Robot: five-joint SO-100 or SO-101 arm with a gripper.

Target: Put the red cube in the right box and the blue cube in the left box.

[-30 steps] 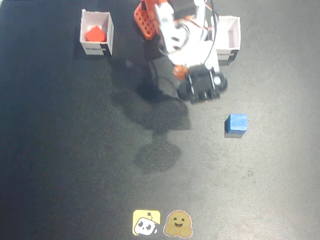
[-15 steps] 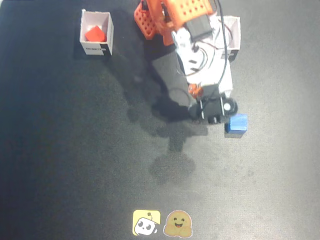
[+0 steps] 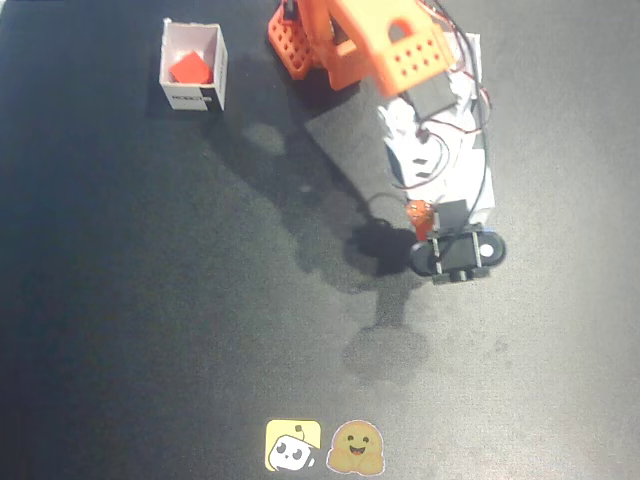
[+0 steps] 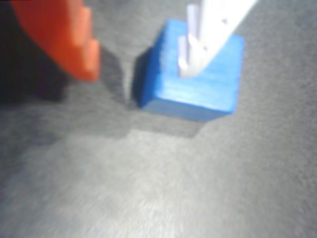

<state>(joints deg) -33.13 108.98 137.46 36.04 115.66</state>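
In the wrist view the blue cube (image 4: 198, 94) rests on the dark mat. My gripper (image 4: 139, 69) is open just over it: the white finger (image 4: 208, 29) crosses the cube's top and the orange finger (image 4: 59, 34) hangs to its left, apart from it. In the fixed view the gripper (image 3: 458, 262) covers the blue cube, so it is hidden there. The red cube (image 3: 189, 68) lies inside the right box (image 3: 194, 95), at the upper left of the fixed view. Only a sliver of the left box (image 3: 473, 50) shows behind the arm.
The orange arm base (image 3: 300, 40) stands at the top middle between the two boxes. Two small stickers (image 3: 292, 445) (image 3: 357, 447) lie at the mat's near edge. The arm's shadow spreads across the mat's centre.
The arm has reached down and to the right in the fixed view, from beside the left box to over the blue cube, which it now hides there. The red cube stayed put.
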